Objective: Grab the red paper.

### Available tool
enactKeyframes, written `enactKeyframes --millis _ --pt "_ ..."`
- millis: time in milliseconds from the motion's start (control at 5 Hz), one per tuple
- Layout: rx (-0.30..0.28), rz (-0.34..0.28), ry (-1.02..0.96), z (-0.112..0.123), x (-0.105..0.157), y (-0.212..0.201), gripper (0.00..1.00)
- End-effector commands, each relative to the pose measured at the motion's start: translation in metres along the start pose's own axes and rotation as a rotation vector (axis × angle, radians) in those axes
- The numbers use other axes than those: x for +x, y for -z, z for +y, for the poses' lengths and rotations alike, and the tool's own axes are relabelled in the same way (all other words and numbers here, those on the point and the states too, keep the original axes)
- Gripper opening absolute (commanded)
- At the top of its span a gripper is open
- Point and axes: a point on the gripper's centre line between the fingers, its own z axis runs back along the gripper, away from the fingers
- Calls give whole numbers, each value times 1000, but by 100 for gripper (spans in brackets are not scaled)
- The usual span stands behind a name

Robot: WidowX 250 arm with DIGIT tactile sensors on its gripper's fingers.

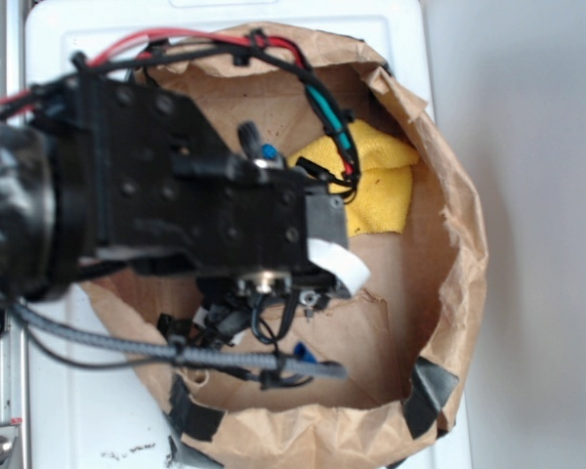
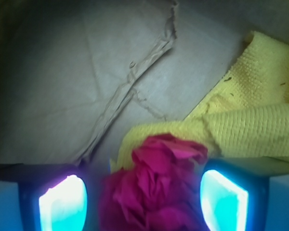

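The red paper (image 2: pixel 154 187) is flanked by the two fingers (image 2: pixel 62 204) of the parted gripper (image 2: pixel 144 202), not visibly clamped, touching the yellow cloth (image 2: pixel 250 125).

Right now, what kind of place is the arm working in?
Probably a lab test rig: the gripper is inside a torn-open brown paper bag on a white surface, with a red paper and a yellow cloth.

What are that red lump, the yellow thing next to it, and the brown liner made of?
Red paper: thin crumpled paper, probably tissue, matte, with sharp little folds. Yellow cloth: woven fabric with a fine waffle texture, soft-looking, like a dishcloth. Bag: brown kraft paper, matte, creased, with torn edges.
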Motion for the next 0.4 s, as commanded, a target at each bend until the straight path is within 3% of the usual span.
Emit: enactKeyframes --millis 0,200 --pt "41 -44 27 -14 8 -12 100" --pt "73 -23 29 -17 6 -1 100"
